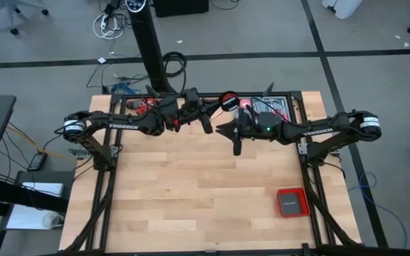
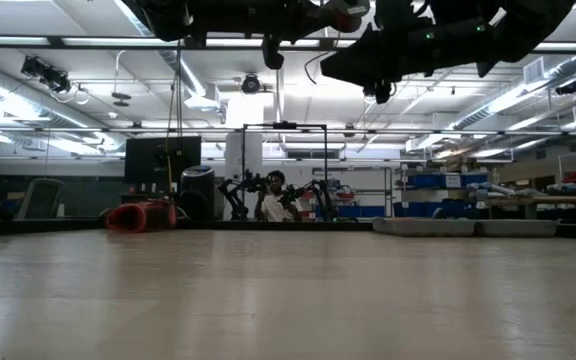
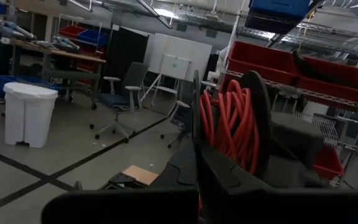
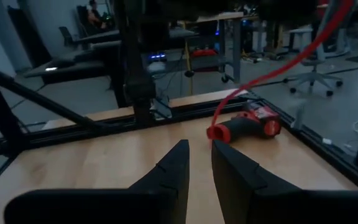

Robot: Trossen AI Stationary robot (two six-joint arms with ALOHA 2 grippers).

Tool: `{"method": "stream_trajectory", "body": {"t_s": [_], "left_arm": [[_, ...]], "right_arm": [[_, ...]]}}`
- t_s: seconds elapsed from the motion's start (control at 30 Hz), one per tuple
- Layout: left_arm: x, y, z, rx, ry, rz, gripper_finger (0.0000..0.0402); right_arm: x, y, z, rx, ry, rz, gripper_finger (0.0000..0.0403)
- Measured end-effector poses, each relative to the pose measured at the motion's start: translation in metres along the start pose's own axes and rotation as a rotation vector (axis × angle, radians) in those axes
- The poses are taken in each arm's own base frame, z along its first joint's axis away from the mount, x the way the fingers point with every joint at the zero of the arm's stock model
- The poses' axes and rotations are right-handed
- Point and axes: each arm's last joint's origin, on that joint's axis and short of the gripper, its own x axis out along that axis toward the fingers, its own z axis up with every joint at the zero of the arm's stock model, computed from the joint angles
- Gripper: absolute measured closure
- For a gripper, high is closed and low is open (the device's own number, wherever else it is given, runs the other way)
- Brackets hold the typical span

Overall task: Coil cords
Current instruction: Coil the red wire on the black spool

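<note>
Near edge of the wooden table: the flat red box with grey middle is sitting alone toward the right-hand side, well apart from both arms.

Both arms are hanging raised over the far half of the table, grippers meeting near the middle.

Right gripper: jaws are standing slightly spread, pinching nothing; a clear gap is showing between the two dark fingers in its wrist view. In the high view the right gripper is pointing to the left.

Left gripper: jaws are pressed together. Whether they are pinching the cord, cannot tell. The coiled red cord is sitting right in front of its wrist camera, wound on a dark spool. From above, the coil is showing as a small red ring between the two grippers, up off the table.

A loose red strand is running down past the right gripper toward the power drill.

Farther back: the drill is lying on its side near the table's far edge.

Beyond the table a person is sitting in the room.
</note>
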Motion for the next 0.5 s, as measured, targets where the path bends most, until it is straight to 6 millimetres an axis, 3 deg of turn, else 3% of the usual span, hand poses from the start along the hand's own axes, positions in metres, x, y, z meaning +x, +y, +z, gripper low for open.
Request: {"method": "stream_trajectory", "body": {"t_s": [0.5], "left_arm": [[0.0, -0.001, 0.004, -0.002, -0.041, -0.009, 0.0401]], "right_arm": [[0.012, -0.004, -0.006, 0.001, -0.055, 0.024, 0.0334]]}}
